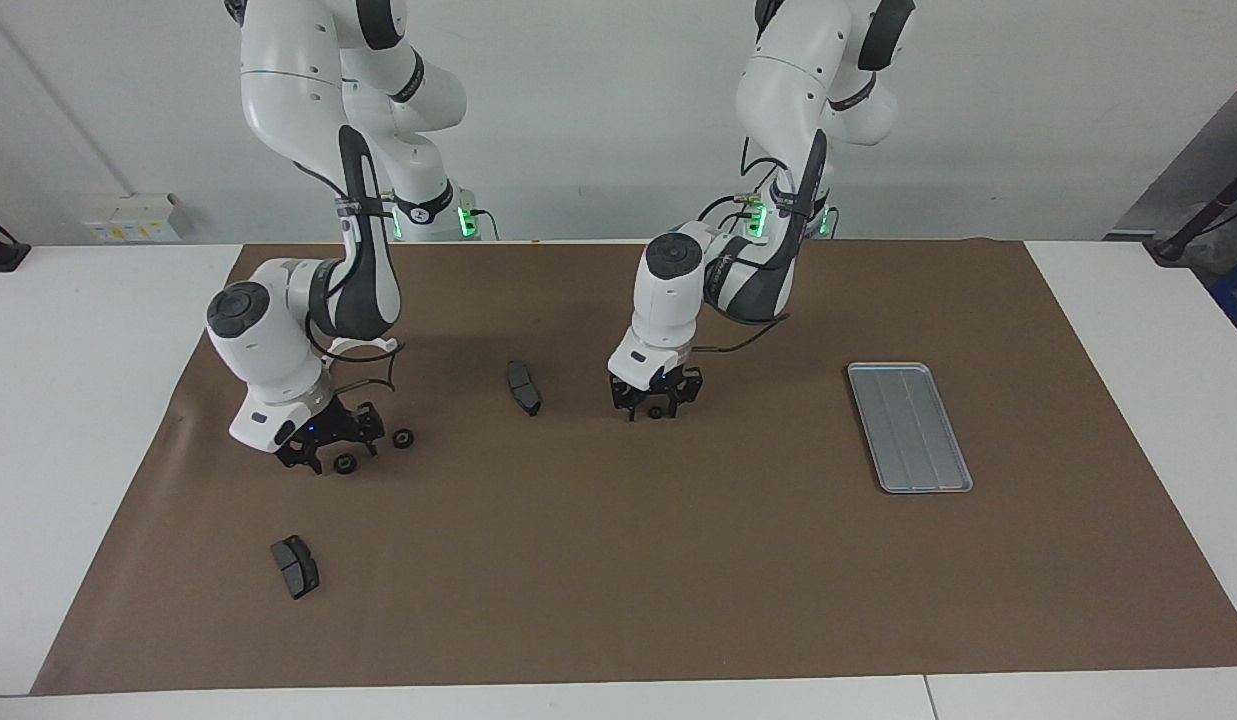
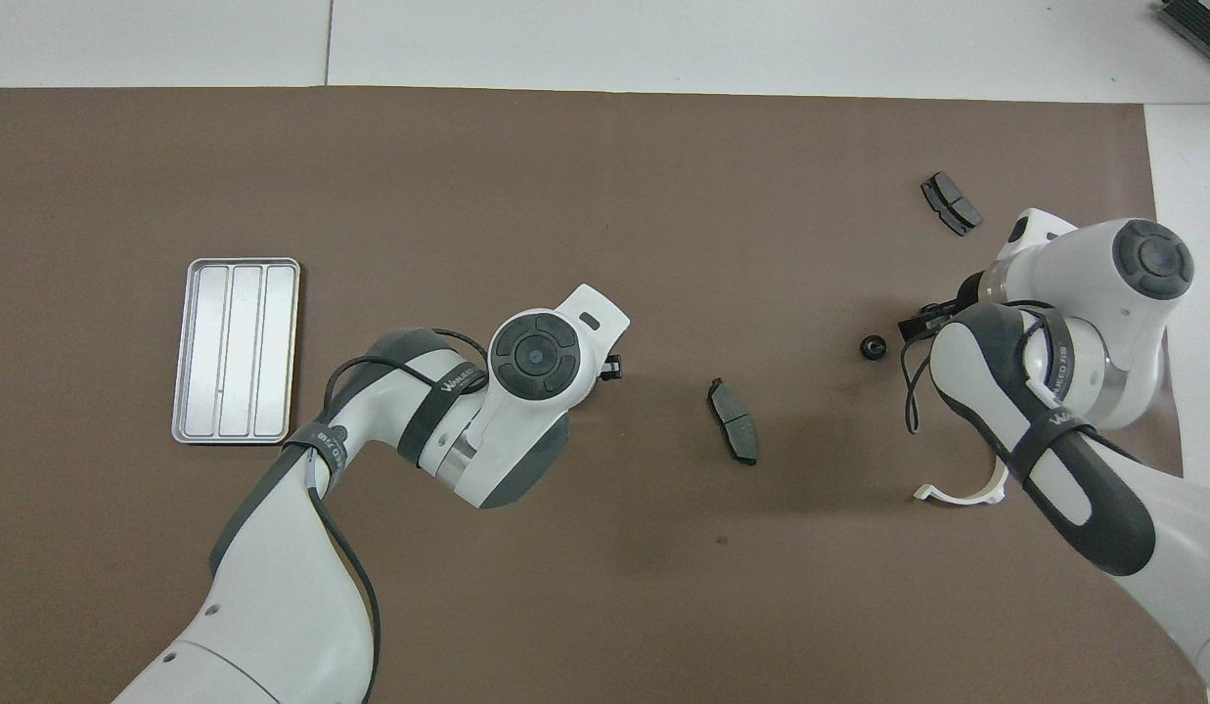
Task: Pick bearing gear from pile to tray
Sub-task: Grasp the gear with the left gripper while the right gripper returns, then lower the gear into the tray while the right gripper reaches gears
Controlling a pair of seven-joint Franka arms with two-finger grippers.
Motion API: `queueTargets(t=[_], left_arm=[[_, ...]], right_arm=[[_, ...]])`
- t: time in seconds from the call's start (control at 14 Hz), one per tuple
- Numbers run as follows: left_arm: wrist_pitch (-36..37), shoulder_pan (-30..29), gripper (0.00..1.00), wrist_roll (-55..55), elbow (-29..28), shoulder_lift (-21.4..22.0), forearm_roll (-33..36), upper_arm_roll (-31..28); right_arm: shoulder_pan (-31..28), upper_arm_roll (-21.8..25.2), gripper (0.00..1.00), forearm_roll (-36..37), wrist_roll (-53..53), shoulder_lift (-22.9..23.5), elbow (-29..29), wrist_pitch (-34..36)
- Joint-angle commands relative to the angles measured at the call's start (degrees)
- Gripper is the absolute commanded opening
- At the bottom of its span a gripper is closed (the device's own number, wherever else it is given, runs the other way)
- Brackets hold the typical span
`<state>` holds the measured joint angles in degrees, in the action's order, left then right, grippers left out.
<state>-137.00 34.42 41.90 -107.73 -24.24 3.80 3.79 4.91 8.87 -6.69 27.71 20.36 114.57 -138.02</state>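
Note:
The pile is scattered on the brown mat. My left gripper (image 1: 656, 398) is low at the mat's middle, open, its fingers either side of a small black gear (image 1: 656, 411). My right gripper (image 1: 340, 450) is low toward the right arm's end, open, with a second gear (image 1: 345, 463) at its fingertips and a third gear (image 1: 404, 438) (image 2: 871, 347) just beside it. The silver tray (image 1: 909, 427) (image 2: 236, 350) lies toward the left arm's end and holds nothing. In the overhead view both hands cover their fingers and the gears under them.
One dark brake pad (image 1: 524, 387) (image 2: 733, 420) lies between the two grippers. Another brake pad (image 1: 295, 566) (image 2: 951, 203) lies farther from the robots than the right gripper. A white curved bracket (image 1: 363, 347) (image 2: 957, 494) lies by the right arm, nearer to the robots.

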Motion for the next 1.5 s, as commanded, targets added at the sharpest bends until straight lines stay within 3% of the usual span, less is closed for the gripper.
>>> queueTargets(t=[0.0, 0.21, 0.5, 0.57, 0.64, 0.71, 0.79, 1.0, 1.43], left_arm=[[-1.3, 0.8, 0.41, 0.1, -1.8, 1.1, 1.2, -0.7], [-1.0, 0.6, 0.23, -0.2, -1.9, 1.2, 1.2, -0.7], [-0.7, 0.5, 0.02, -0.3, -2.0, 1.3, 1.2, -0.7], [-0.7, 0.4, 0.00, -0.3, -2.0, 1.3, 1.2, -0.7], [-0.5, 0.0, 0.00, -0.3, -1.4, 1.3, 1.1, -0.7], [0.8, -0.8, 0.00, -0.3, 0.0, 1.1, 1.1, -0.9], [2.7, -2.7, 0.00, -0.4, 2.3, 0.7, 1.1, -0.9], [4.3, -12.1, 0.00, -8.2, 4.1, 2.0, 0.2, -0.4], [7.2, -26.8, 0.00, -32.8, 2.5, 4.7, -3.6, -0.4]], right_arm=[[-0.1, 0.0, 0.61, -1.7, 2.3, -0.7, 1.5, -2.5], [-0.1, 0.0, 0.49, -1.7, 2.3, -0.2, 1.5, -2.8], [-0.2, 0.0, 0.41, -1.7, 2.0, -0.1, 1.5, -2.8], [-0.1, 0.0, 0.36, -1.7, 2.0, -0.1, 1.5, -3.0], [-0.2, 0.0, 0.27, -1.7, 2.0, -0.1, 1.5, -3.4], [-0.1, 0.0, 0.04, -1.7, 1.7, -0.1, 1.5, -3.4], [-0.2, 0.0, 0.00, -1.7, 1.2, -0.1, 1.5, -3.3], [0.4, 0.0, 0.00, -1.7, -3.4, -0.9, 0.7, -1.6], [2.0, -3.7, 0.00, -0.6, -23.8, -5.5, -6.3, 10.9]])
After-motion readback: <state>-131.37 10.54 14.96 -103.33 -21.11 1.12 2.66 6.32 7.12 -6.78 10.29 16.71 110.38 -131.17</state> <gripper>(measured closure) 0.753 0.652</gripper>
